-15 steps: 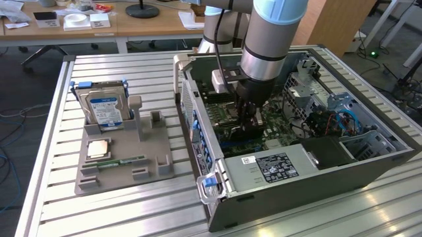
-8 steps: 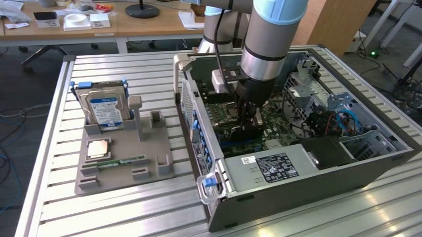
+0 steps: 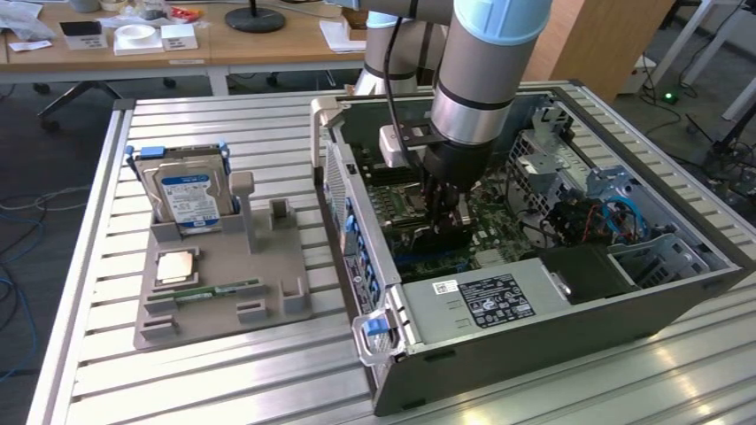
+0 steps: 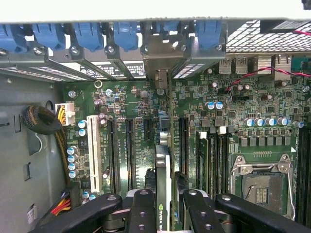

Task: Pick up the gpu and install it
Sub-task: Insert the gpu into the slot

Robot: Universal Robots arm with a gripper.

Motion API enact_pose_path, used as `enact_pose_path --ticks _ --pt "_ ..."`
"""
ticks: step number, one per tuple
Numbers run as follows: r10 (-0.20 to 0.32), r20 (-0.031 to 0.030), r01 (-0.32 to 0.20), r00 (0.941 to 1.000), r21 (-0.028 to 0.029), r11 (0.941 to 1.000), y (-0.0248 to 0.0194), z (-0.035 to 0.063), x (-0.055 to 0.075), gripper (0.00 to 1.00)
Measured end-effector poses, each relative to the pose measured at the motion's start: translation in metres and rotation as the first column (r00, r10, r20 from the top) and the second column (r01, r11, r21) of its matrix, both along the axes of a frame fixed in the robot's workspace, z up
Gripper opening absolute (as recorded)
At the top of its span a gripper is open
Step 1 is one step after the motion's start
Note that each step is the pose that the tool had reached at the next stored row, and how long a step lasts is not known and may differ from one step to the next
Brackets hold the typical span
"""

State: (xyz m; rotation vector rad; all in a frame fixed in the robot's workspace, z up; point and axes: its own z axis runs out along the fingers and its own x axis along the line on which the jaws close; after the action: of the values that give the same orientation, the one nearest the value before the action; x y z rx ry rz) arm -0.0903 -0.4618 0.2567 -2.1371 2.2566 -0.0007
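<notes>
The gpu (image 4: 164, 170) stands on edge between my gripper's (image 4: 167, 194) black fingers (image 4: 142, 208), which sit close on both of its faces. Its silvery end bracket (image 4: 160, 63) lies against the rear slot openings, under the blue latches. The card's lower edge lines up with a long expansion slot on the green motherboard (image 4: 233, 107); I cannot tell whether it is seated. In the exterior view, the gripper (image 3: 441, 212) reaches down into the open computer case (image 3: 532, 301), with the dark card (image 3: 435, 237) below it.
A grey holder (image 3: 225, 292) on the slatted table, on the exterior view's left, carries a hard drive (image 3: 189, 195), a memory stick (image 3: 219, 289) and a processor chip (image 3: 177, 266). The processor socket (image 4: 260, 184) and cable bundles (image 4: 41, 119) flank the card inside the case.
</notes>
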Motion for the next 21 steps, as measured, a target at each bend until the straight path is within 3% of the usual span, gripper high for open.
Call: enact_pose_path --ticks 21 --pt "0.000 0.0000 0.000 1.0000 0.0000 1.0000 0.0004 -0.0013 0.0000 0.26"
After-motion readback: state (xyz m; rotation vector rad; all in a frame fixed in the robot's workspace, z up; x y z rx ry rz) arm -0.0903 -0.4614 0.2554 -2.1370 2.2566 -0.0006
